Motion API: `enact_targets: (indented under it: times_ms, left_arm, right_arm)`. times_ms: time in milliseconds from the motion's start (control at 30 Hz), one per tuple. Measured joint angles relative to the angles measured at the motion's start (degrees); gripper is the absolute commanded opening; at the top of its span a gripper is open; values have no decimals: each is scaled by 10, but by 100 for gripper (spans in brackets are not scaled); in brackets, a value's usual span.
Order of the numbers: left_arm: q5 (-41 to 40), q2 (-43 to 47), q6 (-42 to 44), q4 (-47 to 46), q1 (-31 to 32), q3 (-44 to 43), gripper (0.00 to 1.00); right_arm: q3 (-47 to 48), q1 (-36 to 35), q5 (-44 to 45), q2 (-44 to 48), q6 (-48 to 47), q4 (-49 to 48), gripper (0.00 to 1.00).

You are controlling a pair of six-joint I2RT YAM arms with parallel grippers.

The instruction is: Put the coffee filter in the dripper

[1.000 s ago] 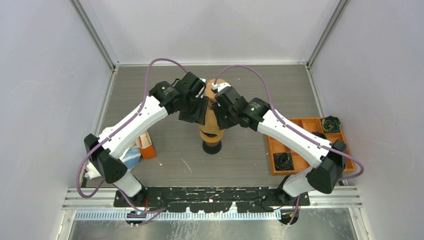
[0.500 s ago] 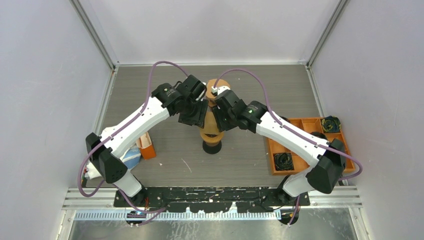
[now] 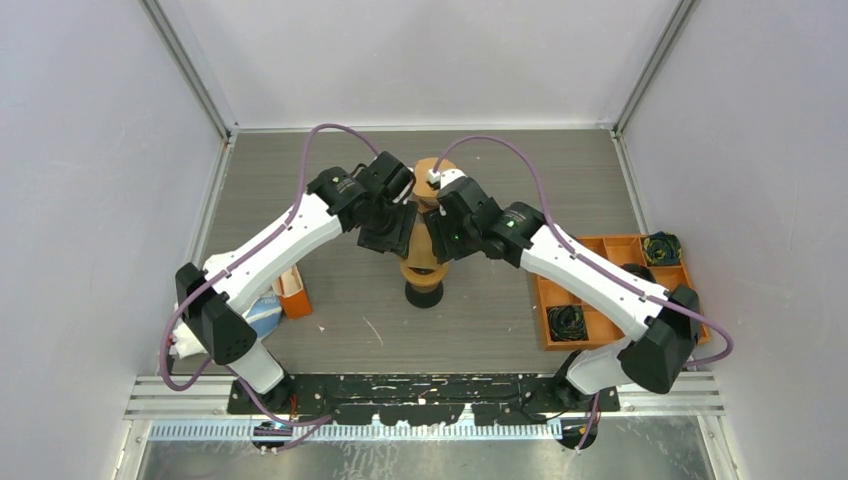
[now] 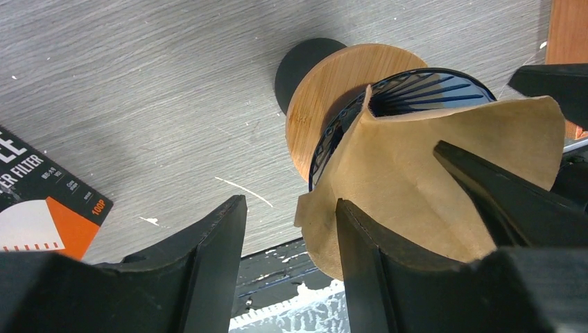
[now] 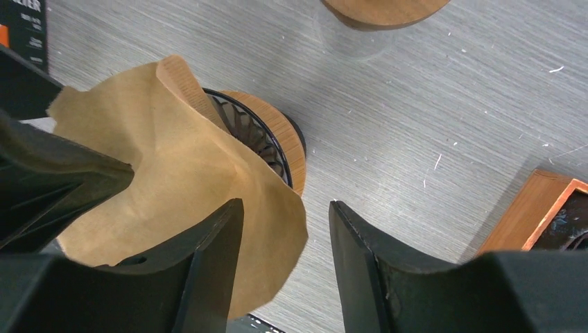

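The coffee filter [image 4: 416, 187] is seen half-opened over the rim of the dripper [image 4: 326, 97], near the middle of the worktop [image 4: 139, 83]. The left tool [image 4: 288, 208] is held released, the filter's edge reaching into its gap. The right tool [image 5: 286, 205] is likewise released, the filter's edge reaching into its gap.

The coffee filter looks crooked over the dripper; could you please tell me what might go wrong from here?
1. The coffee filter sits skewed. The dripper shows bare ribs on one side, so the paper may settle creased instead of seating evenly.
2. The left gripper and the right gripper each have a finger against the paper. Pulling away could drag the filter back out or tear it.
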State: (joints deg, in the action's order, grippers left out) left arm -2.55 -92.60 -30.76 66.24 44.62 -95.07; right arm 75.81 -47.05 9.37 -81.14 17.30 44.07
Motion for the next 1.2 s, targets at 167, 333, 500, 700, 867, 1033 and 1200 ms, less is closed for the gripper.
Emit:
enact_targets:
  times_ms: [167,333,500,700,867,1033,1200]
  left_arm:
    - [0,-1,0,-1,0,1,52]
    - [0,-1,1,-2,0,2,52]
    - [0,-1,2,-4,0,3,52]
    - [0,-1,4,-10,0,9,52]
    - [0,-1,4,-17,0,16,52]
    - [0,-1,4,-26,0,24,52]
    - [1,-1,4,-31,0,29,53]
  right_arm:
    - [0,18,-12,21,-5,-14,61]
    - [0,30,-33,21,-7,-42,62]
    - [-3,36,-51,12,-9,-73,62]
    - [-22,40,-58,-7,-9,-97,62]
    - [-47,42,-58,-9,-9,-103,62]
    - [-64,42,-58,-9,-9,-114,62]
    - [-67,42,-58,-9,-9,-121,62]
